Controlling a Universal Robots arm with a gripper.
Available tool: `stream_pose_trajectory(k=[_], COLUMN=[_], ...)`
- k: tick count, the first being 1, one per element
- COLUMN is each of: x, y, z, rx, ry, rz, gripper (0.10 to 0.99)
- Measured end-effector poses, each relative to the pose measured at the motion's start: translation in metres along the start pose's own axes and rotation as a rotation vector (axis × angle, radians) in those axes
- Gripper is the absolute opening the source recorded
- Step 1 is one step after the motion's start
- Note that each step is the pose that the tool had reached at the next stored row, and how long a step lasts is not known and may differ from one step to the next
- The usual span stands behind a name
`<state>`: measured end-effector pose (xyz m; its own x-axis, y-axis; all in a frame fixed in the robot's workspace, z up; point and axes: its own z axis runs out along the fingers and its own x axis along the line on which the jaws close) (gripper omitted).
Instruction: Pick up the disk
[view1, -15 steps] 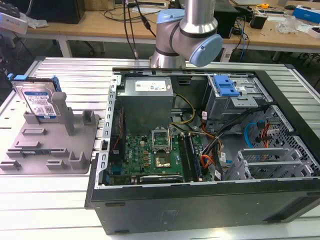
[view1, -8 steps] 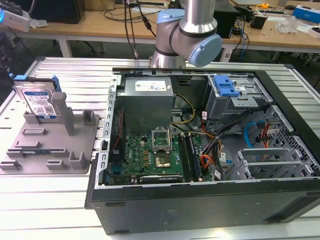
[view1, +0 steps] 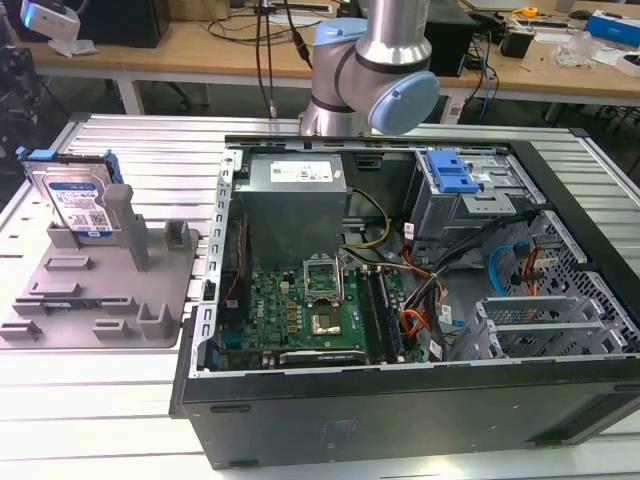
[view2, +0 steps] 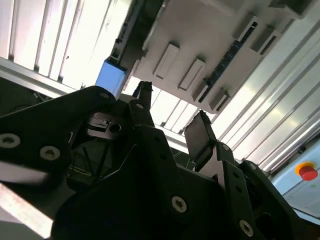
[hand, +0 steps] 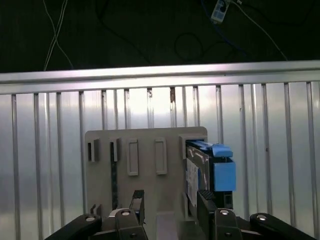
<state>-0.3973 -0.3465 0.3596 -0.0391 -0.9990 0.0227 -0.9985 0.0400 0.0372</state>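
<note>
In the exterior view, your disk (view1: 75, 200) stands on edge at a far corner of the grey tray (view1: 170, 290), propped against one of the tray's upright posts (view1: 125, 215). The arm (view1: 375, 70) rises well apart from the tray, behind the open computer case (view1: 400, 300) that sits just beside the tray. Nothing has been lifted, so I judge the whole pick-up is not yet done: approach, grip and lift all remain.

In the first wrist view, the claw (hand: 171, 205) looks down toward the tray (hand: 140, 150) with its fingers (hand: 137, 200) spread wide and nothing between them. The disk (hand: 207, 170) sits in the tray's end slot, its blue rail on the outer side. One fingertip lines up in front of it, but I judge it is short of any contact.

In the second wrist view, the claw (view2: 172, 117) again shows parted, empty fingers (view2: 200, 132). The tray (view2: 200, 40) lies beyond the tips. A blue block (view2: 110, 75) at the tray's edge is probably the disk's rail.
</note>
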Motion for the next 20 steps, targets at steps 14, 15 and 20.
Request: stream_pose_trajectory(k=[14, 15, 20], x=[-0.0417, -0.0417, -0.0417], y=[0.0119, 0.0119, 0.0125], z=[0.0053, 0.0053, 0.0056], rx=[0.003, 0.003, 0.004], ry=[0.0034, 0.0039, 0.0044], rz=[-0.023, -0.023, -0.023], gripper=[0.541, 0.541, 0.541])
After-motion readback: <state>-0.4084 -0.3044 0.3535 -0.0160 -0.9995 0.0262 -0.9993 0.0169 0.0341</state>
